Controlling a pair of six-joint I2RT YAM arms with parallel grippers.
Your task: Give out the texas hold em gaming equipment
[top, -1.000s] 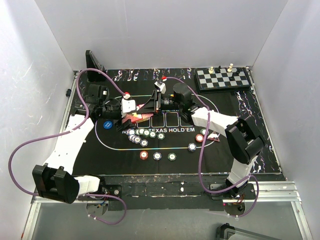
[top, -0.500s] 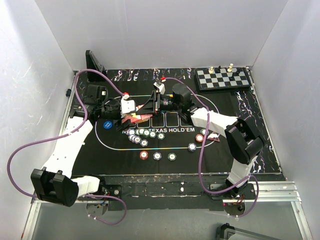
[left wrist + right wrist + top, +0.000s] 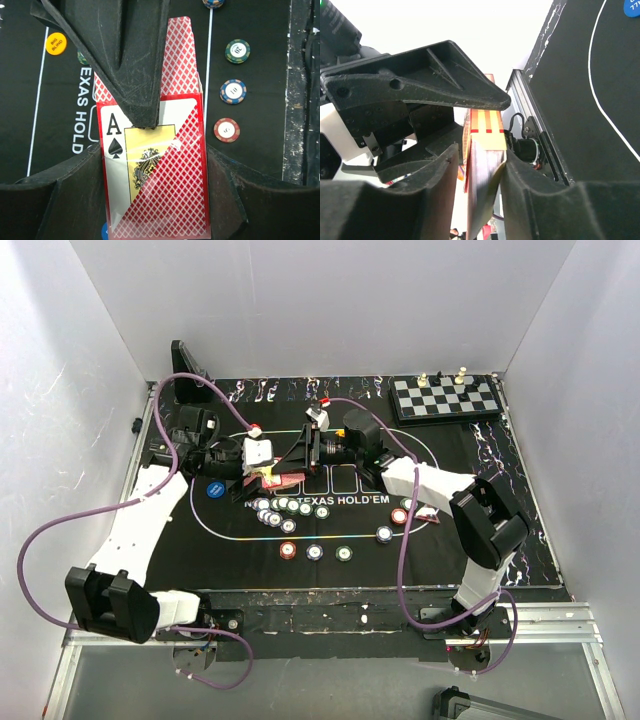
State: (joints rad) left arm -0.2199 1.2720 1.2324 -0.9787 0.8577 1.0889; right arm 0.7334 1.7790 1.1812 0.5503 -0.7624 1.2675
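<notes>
Nearest the bases, three chips (image 3: 315,552) are laid in a row on the mat (image 3: 450,550), and a cluster (image 3: 283,508) is spread just beyond them, so the chips are judged to be partly shared out. The step in hand is judged to be getting the cards out of the card box (image 3: 165,190) so that they can be dealt.

The box is held in the air over the middle of the mat, between the two hands. The blue button (image 3: 214,490) lies on the mat to its left.

The left hand (image 3: 155,155) is clamped on the box, its fingers pressed against the two long sides and the ace-of-spades face turned to the wrist camera. The right hand (image 3: 480,160) is set over the far end, where a red-patterned flap or card stands out; which of the two cannot be told. One finger (image 3: 130,60) is laid on the face of the box and the other is behind it. The jaws are partly apart around the box edge, and whether it is pinched cannot be told.

For the next move, a steady hold by the left hand is called for, with a firm pinch on the protruding end alone and a straight pull along the box; a skewed pull could bend cards or drag the box loose.

Farthest off, the chessboard (image 3: 445,397) is left out of the work
</notes>
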